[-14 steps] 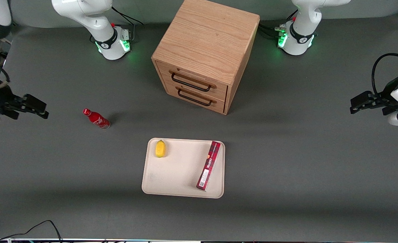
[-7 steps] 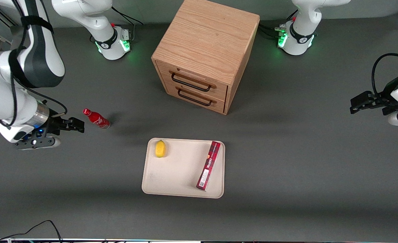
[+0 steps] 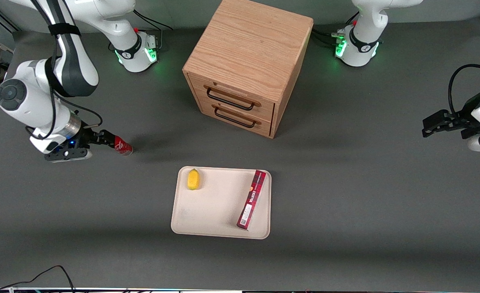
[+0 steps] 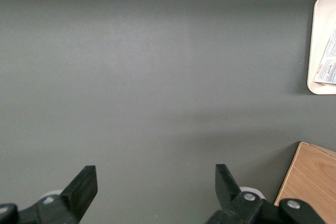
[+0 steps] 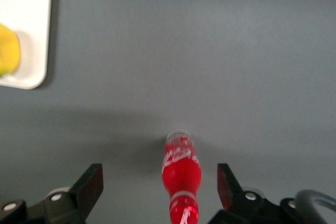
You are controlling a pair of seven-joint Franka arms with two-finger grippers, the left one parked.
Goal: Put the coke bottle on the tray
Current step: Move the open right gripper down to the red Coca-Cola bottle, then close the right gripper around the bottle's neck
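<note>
The coke bottle [image 3: 123, 147] is a small red bottle standing on the dark table toward the working arm's end; only its lower body and silvery base show in the front view. My right gripper [image 3: 107, 139] is over its cap end. In the right wrist view the bottle [image 5: 181, 174] stands between my open fingers, closer to one finger [image 5: 226, 184] than to the other, touching neither. The gripper [image 5: 159, 187] is empty. The cream tray [image 3: 215, 207] lies nearer the front camera, near the middle of the table; one corner of it shows in the right wrist view [image 5: 29, 30].
A yellow lemon [image 3: 193, 179] and a long dark-red box [image 3: 252, 199] lie on the tray. A wooden drawer cabinet [image 3: 248, 61] stands farther from the front camera than the tray. A cable [image 3: 56, 270] lies at the table's near edge.
My right arm has swung in from the table's end toward the bottle. The open gripper has come down from higher up to over the bottle's cap. The bottle has not moved.
</note>
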